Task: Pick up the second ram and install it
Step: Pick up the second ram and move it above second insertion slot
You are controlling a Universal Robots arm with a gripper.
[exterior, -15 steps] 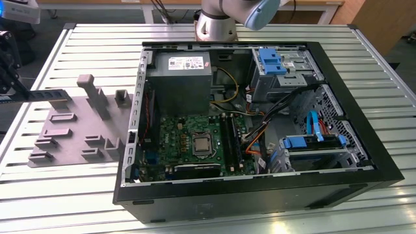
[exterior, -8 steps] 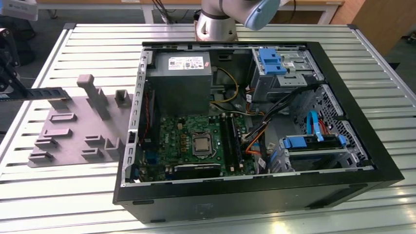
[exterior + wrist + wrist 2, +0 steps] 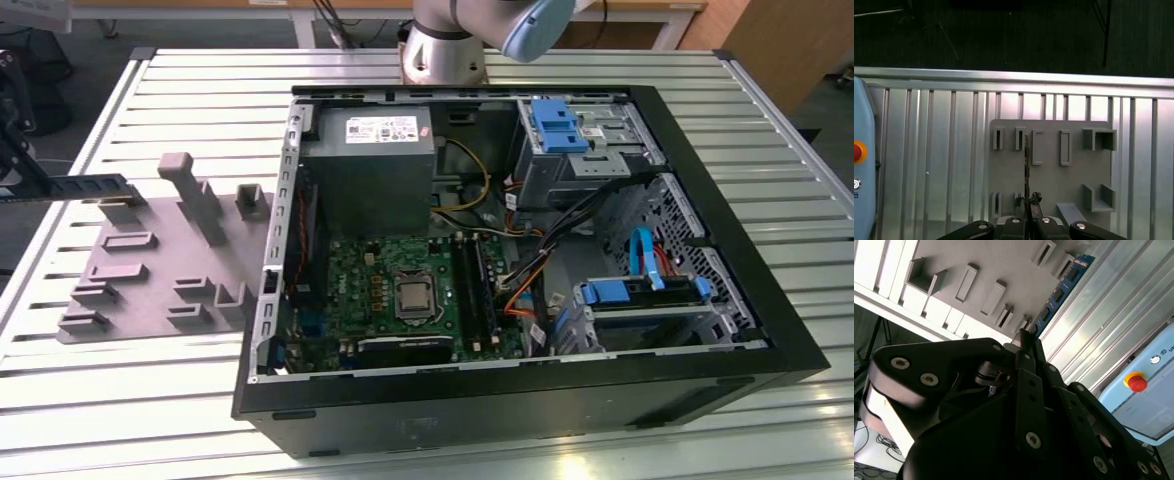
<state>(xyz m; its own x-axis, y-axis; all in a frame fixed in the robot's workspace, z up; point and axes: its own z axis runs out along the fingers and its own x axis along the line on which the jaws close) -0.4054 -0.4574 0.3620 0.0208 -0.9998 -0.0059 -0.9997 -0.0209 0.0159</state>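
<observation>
Over holder plate (image 3: 1074, 180): second ram (image 3: 1060, 292) seemingly pinched in tool (image 3: 1024, 339).

Black tool (image 3: 1026, 340) linkages, silver screws (image 3: 1033, 440); grey arm (image 3: 441, 50), blue cap (image 3: 541, 25).

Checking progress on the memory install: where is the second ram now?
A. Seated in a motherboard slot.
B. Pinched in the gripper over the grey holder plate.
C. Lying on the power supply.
B: in the second wrist view the gripper is closed on one end of the second ram above the grey holder plate, outside the computer case.
</observation>
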